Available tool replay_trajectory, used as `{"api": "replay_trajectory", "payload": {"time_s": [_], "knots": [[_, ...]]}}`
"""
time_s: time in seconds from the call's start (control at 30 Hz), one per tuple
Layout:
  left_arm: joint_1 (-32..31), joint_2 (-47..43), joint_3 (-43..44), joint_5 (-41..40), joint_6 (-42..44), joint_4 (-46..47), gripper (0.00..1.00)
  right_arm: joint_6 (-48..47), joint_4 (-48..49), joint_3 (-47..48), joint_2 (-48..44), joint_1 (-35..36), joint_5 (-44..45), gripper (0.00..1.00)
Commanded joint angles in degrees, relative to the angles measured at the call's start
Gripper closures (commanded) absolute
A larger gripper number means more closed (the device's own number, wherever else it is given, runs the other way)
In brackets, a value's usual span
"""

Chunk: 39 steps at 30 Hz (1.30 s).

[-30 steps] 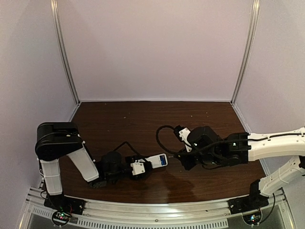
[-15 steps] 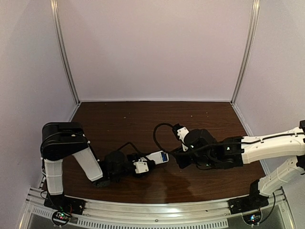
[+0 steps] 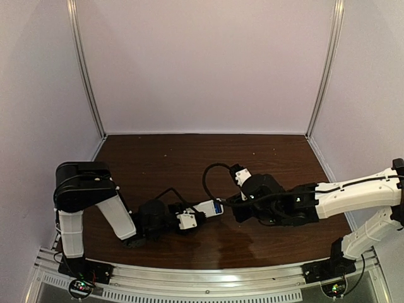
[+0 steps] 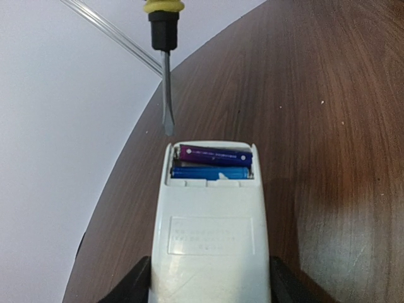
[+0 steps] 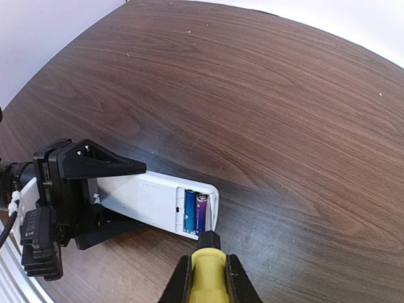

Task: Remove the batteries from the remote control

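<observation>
The white remote control (image 4: 211,233) is held just over the brown table, back side up, with its battery compartment open at the far end. Two batteries (image 4: 211,163) lie side by side in it, one blue and one purple; they also show in the right wrist view (image 5: 194,213). My left gripper (image 4: 210,287) is shut on the remote's near end (image 3: 201,213). My right gripper (image 5: 207,278) is shut on the yellow-handled screwdriver (image 5: 208,268). The screwdriver's metal tip (image 4: 168,123) hovers just beyond the compartment end of the remote (image 5: 158,201).
The dark wooden table (image 3: 189,158) is enclosed by pale walls at the back and both sides. A black cable (image 3: 211,177) loops from the right arm over the table's middle.
The right arm has moved left, bringing the screwdriver close to the remote's open end. The left gripper shifted slightly right with the remote, then stayed still.
</observation>
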Motion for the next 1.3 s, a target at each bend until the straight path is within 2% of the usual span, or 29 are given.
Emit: {"api": "replay_trajectory", "payload": {"time_s": [0.0,1.03,1.27], "knots": [[0.3,1.1,0.5,-0.4,0.1,1.6,1.00,0.5,1.6,-0.5,0.8,0.2,1.9,1.00],[0.3,1.0,1.1,-0.6,-0.2,0.5,1.00,0.6,4.5,-0.3,5.2,-0.2,0.3,1.00],[0.4,1.0,0.9,-0.4,-0.1,0.8,1.00,-0.5,9.2,-2.2,5.2,-1.9,-4.4,1.00]]}}
